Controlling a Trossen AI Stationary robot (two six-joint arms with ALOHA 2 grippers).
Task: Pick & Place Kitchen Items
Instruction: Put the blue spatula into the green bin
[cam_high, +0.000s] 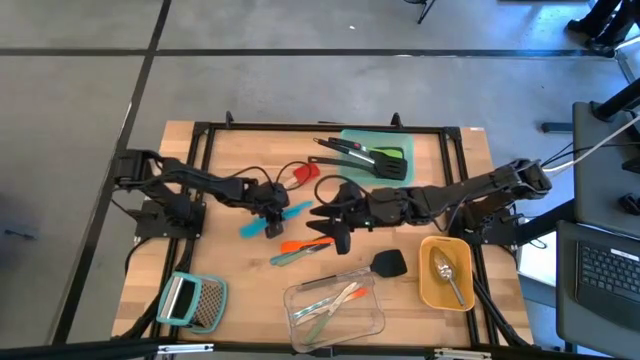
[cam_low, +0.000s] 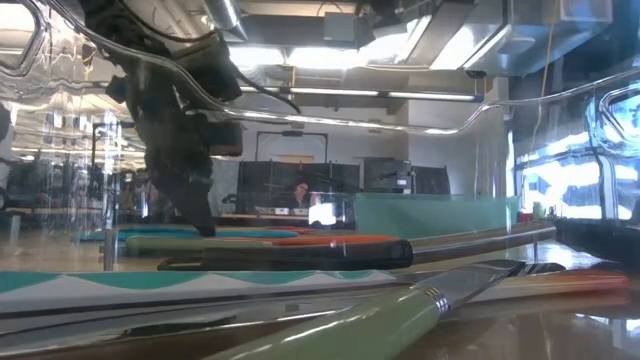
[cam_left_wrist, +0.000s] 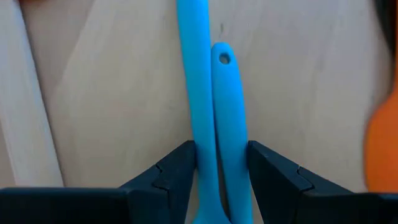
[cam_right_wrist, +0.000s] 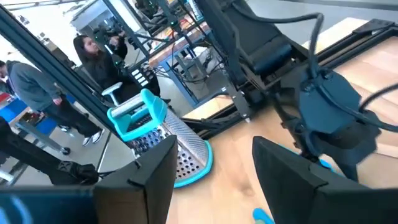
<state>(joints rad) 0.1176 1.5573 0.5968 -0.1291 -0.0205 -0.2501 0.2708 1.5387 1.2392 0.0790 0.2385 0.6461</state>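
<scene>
left pincer (cam_left_wrist: 219, 180) is already clamped across the two teal tools (cam_left_wrist: 214, 124), their long axis running straight out ahead between its fingers, while the right pincer (cam_right_wrist: 211, 180) hangs open nearby

We saw grey concrete floor (cam_high: 300, 25), ceiling strip lights (cam_low: 330, 92), seated person (cam_right_wrist: 99, 53), laptop (cam_high: 605, 270) beside table.

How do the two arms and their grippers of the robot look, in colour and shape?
Both arms are black, built of jointed segments with black cables running along them. The left gripper has two matte black fingers with angular, wedge-like tips. The right gripper has the same broad, flat black fingers. No markings are visible.
</scene>
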